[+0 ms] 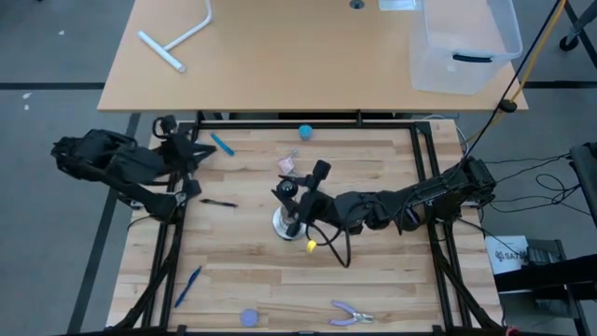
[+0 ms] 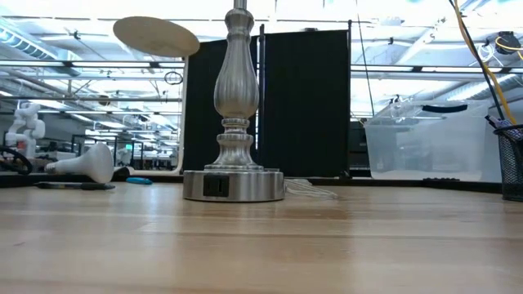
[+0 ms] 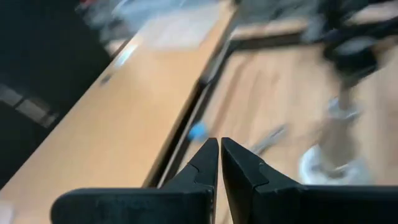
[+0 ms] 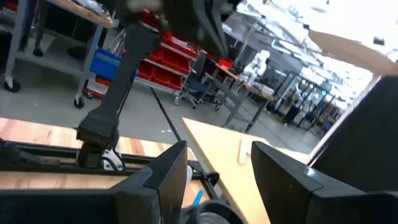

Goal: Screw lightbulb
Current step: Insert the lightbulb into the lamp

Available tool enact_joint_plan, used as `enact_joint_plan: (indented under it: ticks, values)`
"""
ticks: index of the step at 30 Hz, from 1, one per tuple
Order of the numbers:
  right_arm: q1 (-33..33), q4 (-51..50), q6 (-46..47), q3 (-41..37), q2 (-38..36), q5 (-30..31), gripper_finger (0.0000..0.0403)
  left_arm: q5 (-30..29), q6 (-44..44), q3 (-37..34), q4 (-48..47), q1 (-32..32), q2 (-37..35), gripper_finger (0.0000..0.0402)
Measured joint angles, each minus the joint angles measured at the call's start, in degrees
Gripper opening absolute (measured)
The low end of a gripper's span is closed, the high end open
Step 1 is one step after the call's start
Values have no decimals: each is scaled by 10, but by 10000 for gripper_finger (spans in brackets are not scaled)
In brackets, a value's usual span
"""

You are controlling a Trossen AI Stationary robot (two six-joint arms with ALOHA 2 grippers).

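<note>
Wooden tabletop [image 2: 343, 245] bears the lightbulb [image 2: 86, 163], likely light, slick, fragile; I'd cup its globe gently, my right end effector [image 4: 219, 149] standing parted, empty.

no legible txt, labels or nos. (any view)

Grey floor [image 1: 56, 47], tan desk [image 1: 280, 47], black partition panels [image 2: 306, 102] behind

Robotics lab / workshop floor, open-plan. Butcher-block table [image 1: 373, 280] in a black frame, second bench [image 1: 280, 56] behind it with a clear plastic bin [image 1: 464, 47]. Low view: black divider panels [image 2: 306, 98], strip-lit open ceiling, another white robot [image 2: 24, 122] at a far bench. Right wrist view: red parts bins [image 4: 165, 62] on racks.
</note>
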Motion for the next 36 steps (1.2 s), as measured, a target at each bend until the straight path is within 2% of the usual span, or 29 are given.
enact_joint_plan:
  ticks: [5, 13, 18, 24, 28, 33, 36]
  values:
    - [11, 35, -59, 0, 0, 1, 171, -14, -89, 0, -91, 0, 14, 24]
    - [29, 92, -131, 0, 0, 4, 171, -44, -191, -49, -136, 13, 20, 24]
    - [40, 120, -176, 0, 0, 19, 171, -79, -268, -94, -172, 59, 19, 24]
    - [56, 152, -219, 0, -3, 37, 171, -80, -261, -129, -171, 151, 14, 28]
    - [71, 182, -272, 0, -3, 64, 171, -67, -222, -160, -172, 209, 15, 63]
    - [90, 211, -325, 0, -8, 82, 171, -78, -182, -206, -156, 249, 15, 142]
    - [101, 211, -343, 0, -16, 107, 171, -43, -178, -235, -144, 270, 15, 191]
